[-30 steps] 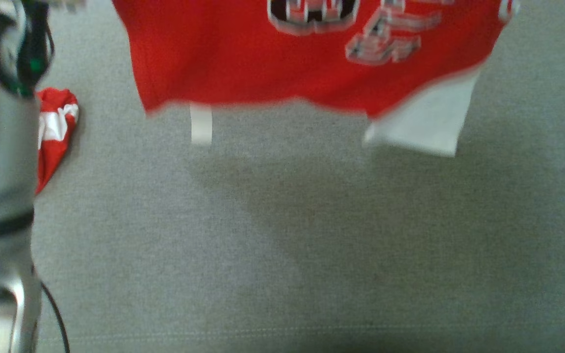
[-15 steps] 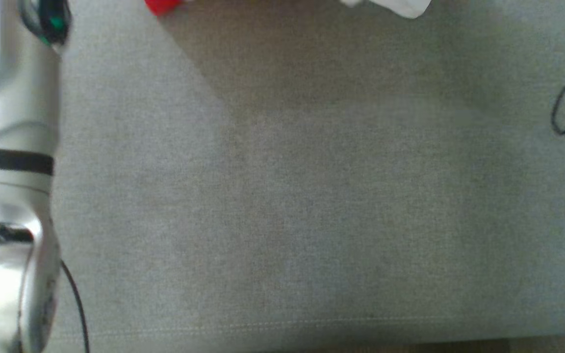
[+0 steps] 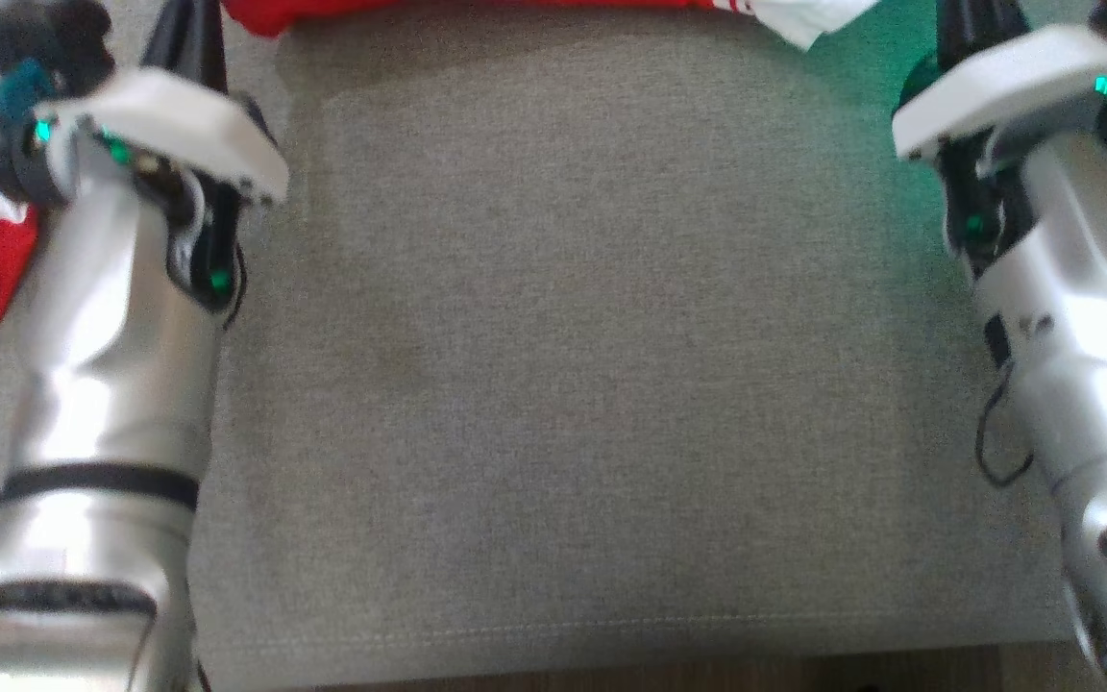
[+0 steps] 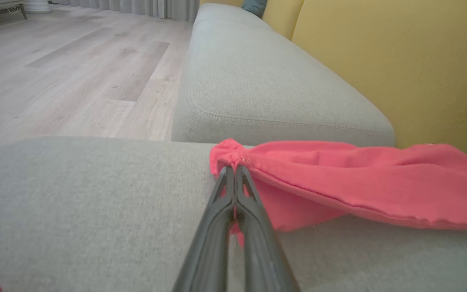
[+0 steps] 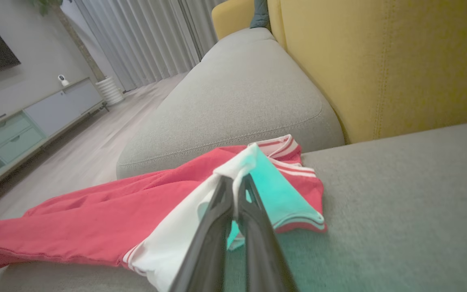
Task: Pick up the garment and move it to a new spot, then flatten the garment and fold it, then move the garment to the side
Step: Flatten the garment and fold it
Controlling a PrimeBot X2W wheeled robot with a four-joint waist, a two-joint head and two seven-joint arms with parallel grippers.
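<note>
Firmly pinches red, stripe-trimmed garment point(image 4: 339, 170) at far edge of sofa point(image 3: 563, 336): red corner in left claw point(image 4: 233, 168), white panel in right claw point(image 5: 235, 178).

Living room: sofa point(image 5: 237, 101), curtains point(image 5: 144, 36)

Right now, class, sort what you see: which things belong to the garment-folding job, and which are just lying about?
Job:
- red fabric garment with white section
- left hand and right hand, both shut on it
- grey fabric sofa seat beneath it

Lying about:
- crumpled red-and-white cloth at the seat's left
- yellow backrest cushion
- pale wooden floor
</note>
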